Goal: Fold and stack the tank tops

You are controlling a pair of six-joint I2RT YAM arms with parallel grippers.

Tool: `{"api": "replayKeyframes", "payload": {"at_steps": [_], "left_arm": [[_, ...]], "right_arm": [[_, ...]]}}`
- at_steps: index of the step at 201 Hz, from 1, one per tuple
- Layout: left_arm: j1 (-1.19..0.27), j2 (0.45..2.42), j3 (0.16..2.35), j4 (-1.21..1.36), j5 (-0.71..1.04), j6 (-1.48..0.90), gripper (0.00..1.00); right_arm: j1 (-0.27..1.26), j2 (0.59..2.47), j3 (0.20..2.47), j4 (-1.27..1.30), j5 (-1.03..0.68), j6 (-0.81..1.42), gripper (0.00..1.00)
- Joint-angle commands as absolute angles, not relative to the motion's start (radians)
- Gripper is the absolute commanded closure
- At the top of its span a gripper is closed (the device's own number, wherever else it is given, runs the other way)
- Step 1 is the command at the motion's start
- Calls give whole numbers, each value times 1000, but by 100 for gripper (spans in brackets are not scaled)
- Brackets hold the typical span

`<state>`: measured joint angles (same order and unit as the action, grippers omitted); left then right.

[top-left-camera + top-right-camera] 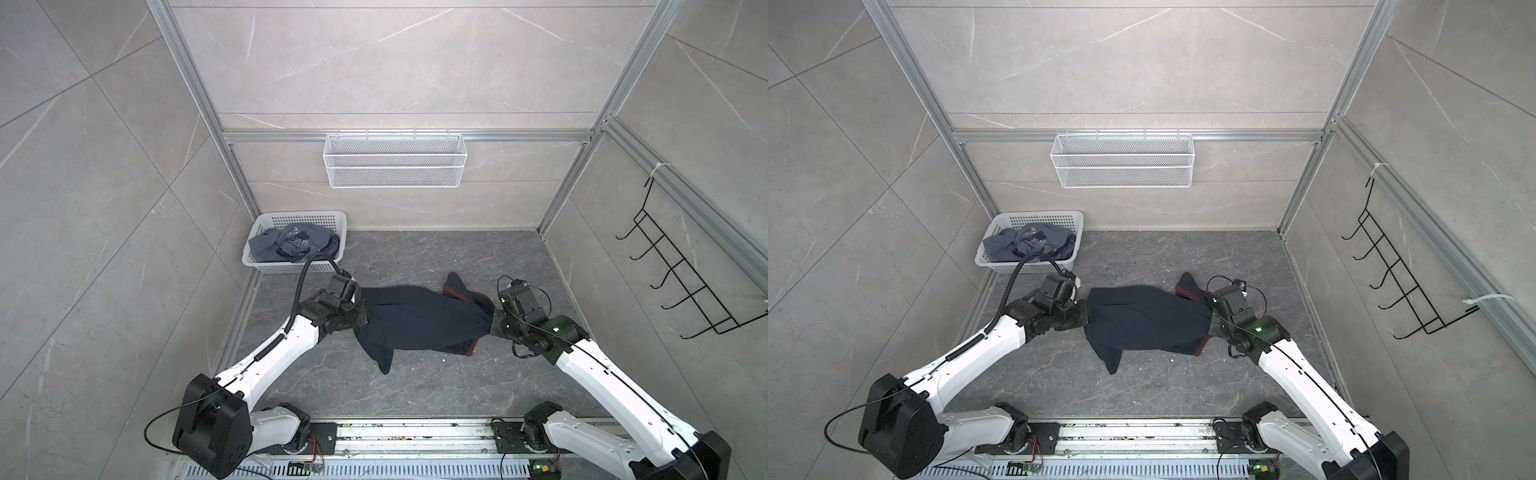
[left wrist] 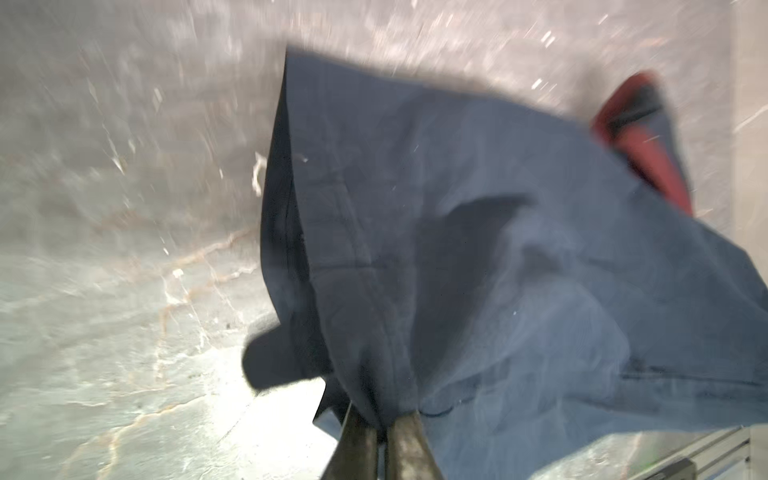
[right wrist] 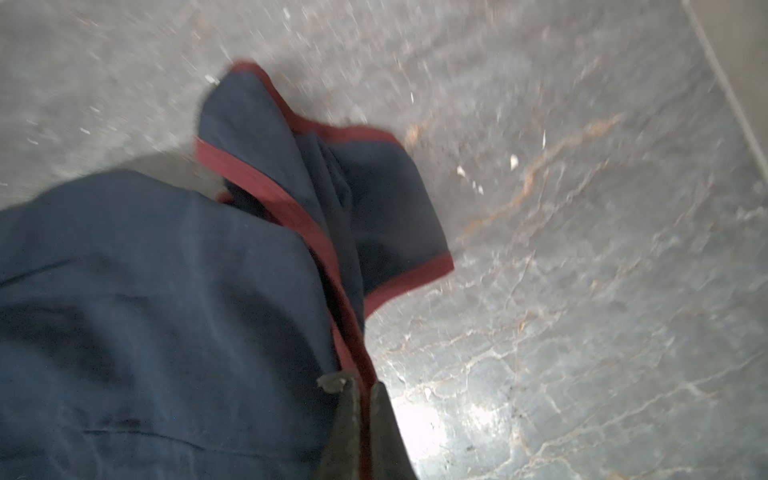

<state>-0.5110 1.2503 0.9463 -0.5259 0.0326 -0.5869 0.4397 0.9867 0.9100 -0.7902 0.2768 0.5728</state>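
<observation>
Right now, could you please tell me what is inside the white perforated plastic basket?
A crumpled slate blue-grey cloth tank top with white lettering lies in the white perforated plastic basket. It covers most of the floor, so anything beneath it is hidden.

both top views overhead, wrist views close, sharing navy top [image 2: 457,249]

This was a robotics lab test cell dressed as a laundry corner: an aluminium frame [image 1: 270,136] carried marble-look panels [image 1: 395,62], and the left arm [image 1: 274,353] and right arm [image 1: 602,386] were bolted to a rail [image 1: 415,434]. A wire shelf [image 1: 395,166], a hook rack [image 1: 685,259] and a basket [image 1: 270,266] holding a blue-grey tank top [image 1: 291,245] furnished it; a navy tank top [image 1: 415,324] hung between the arms. The blurred wrist views seemed to show stone-look flooring [image 2: 124,311].
</observation>
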Motion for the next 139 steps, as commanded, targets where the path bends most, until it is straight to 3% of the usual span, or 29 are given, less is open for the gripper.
{"api": "replayKeyframes", "payload": {"at_steps": [1, 75, 139], "left_arm": [[-513, 1219, 991, -634, 15, -555, 100], [-515, 1122, 1111, -609, 164, -561, 100], [-528, 1398, 1001, -580, 169, -573, 99]], "right_arm": [[438, 958, 994, -883, 334, 516, 100], [437, 844, 1317, -1019, 447, 398, 100], [439, 919, 982, -849, 329, 504, 100]]}}
